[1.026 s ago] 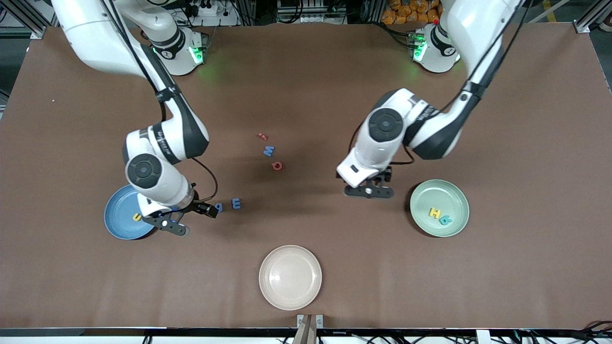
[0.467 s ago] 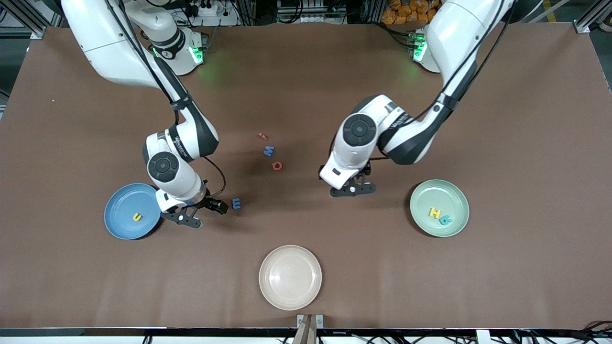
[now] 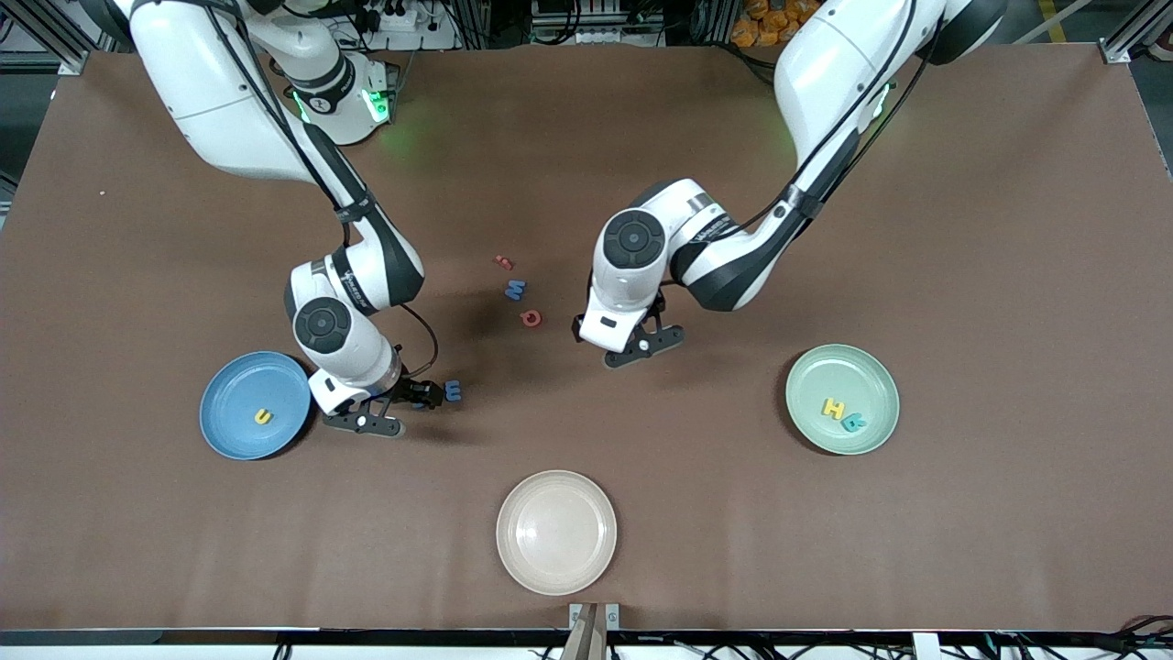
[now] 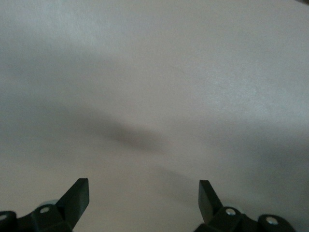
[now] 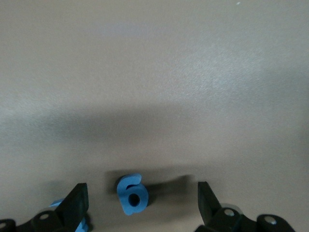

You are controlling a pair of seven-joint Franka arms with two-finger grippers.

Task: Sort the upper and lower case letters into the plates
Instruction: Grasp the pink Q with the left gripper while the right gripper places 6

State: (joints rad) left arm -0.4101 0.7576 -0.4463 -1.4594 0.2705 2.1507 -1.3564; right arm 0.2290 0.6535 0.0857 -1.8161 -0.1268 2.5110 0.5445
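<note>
The brown counter has two arms reaching over it. The right tool is low over the counter in the middle part of the picture, toward the right arm's end, just beside the blue plate. Its two black fingers are spread wide. In the right wrist view a small blue letter lies on the counter between the fingers and does not touch them. Another blue letter lies just beside the tool. A little yellow letter lies in the blue plate. The left tool is in the middle of the picture over bare counter. Its fingers are spread wide too, and they hold nothing. Near it lie three more letters in a short row going up the picture: a red round one, a blue one and a tiny red one. The red round one is the closest to the left tool. The green plate sits toward the left arm's end of the counter, about as low in the picture as the blue plate. A yellow H and a teal letter lie in it, side by side. A cream plate sits at the bottom middle of the picture, well apart from both tools.
</note>
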